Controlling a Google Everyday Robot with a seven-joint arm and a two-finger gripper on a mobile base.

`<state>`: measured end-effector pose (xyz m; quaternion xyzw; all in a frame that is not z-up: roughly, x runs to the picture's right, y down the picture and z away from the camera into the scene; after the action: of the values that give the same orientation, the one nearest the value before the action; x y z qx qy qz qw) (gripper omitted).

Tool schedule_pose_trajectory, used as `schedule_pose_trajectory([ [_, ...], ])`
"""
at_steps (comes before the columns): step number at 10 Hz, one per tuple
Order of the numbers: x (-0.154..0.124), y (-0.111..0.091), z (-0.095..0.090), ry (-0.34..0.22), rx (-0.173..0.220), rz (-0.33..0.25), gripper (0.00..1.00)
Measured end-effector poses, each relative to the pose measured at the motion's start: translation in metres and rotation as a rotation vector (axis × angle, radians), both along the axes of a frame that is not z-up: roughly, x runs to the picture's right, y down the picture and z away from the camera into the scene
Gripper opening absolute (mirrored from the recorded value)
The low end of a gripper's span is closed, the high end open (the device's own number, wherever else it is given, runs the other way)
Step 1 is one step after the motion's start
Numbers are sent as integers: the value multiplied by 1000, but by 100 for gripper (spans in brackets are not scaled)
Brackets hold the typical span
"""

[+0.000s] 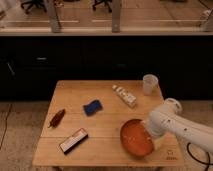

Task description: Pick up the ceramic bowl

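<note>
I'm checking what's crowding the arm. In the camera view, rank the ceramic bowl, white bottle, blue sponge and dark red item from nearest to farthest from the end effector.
1. Ceramic bowl: right at the end effector, front right of the table.
2. White bottle: lying farther back.
3. Blue sponge: mid-table, toward the picture's left.
4. Dark red item: by the picture's left edge of the table.
</note>
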<state>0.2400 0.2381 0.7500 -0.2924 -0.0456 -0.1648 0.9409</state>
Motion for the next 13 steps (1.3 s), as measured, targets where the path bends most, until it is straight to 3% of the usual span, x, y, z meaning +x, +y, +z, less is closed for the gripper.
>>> schedule_pose_trajectory([
  [9,-4,2,-6,93,85,-66,80],
  [13,-7,4,-6,110,80,-102,80],
])
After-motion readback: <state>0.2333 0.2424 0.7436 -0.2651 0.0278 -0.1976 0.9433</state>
